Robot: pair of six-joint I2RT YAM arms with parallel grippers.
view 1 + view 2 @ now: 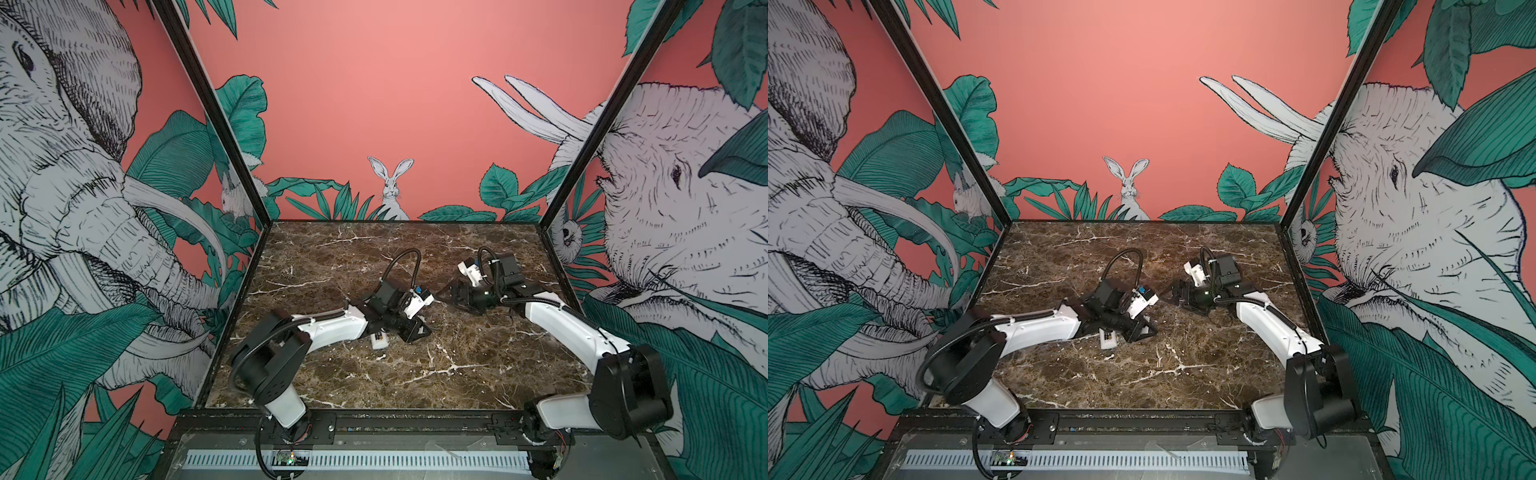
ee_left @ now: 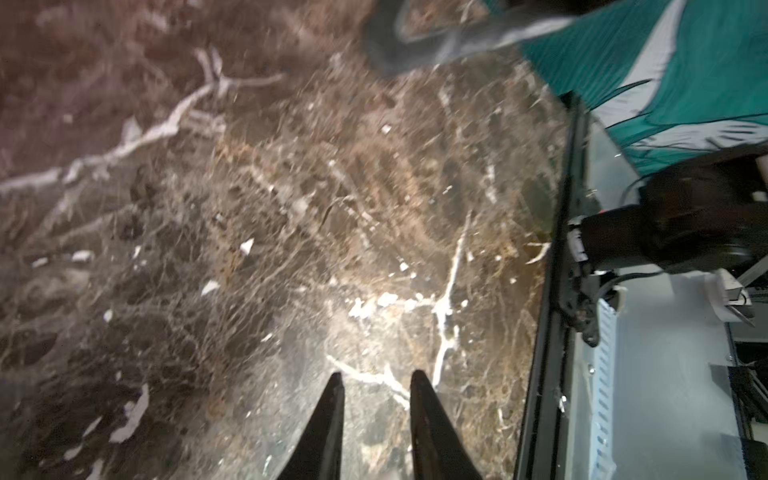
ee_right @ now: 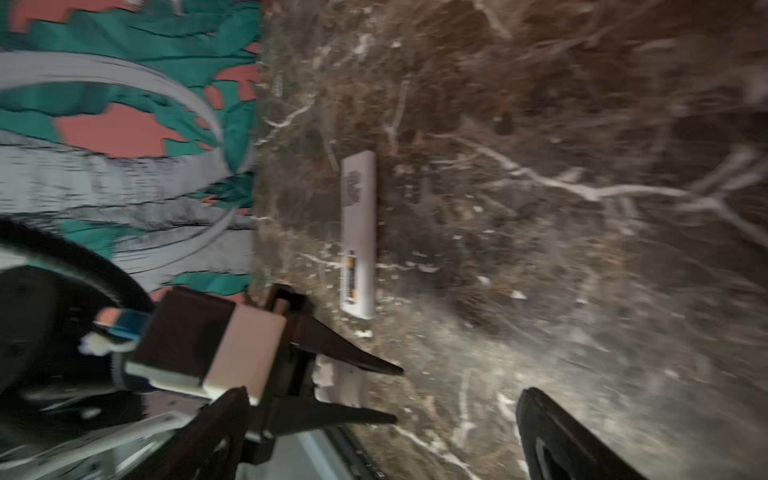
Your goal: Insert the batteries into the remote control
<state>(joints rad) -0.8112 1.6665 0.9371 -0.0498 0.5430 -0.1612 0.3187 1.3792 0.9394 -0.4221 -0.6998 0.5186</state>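
The remote control (image 3: 360,216) lies back-up on the marble, a long white bar with a printed label. A dark battery with a yellow-orange mark (image 3: 351,277) sits in its back near one end. In both top views only one white end of the remote (image 1: 379,342) (image 1: 1109,341) shows beside the left arm. My left gripper (image 1: 417,329) (image 1: 1139,330) (image 2: 376,376) hovers just right of that end, its jaws a narrow gap apart and empty. My right gripper (image 1: 457,297) (image 1: 1180,296) (image 3: 382,392) stands wide open and empty, further right and back.
The marble table (image 1: 436,374) is walled by printed panels at the left (image 3: 124,174), back and right. A black rail (image 2: 552,291) runs along its front edge. Behind the left fingers (image 3: 345,353) shows a small white piece (image 3: 336,382); I cannot tell what it is.
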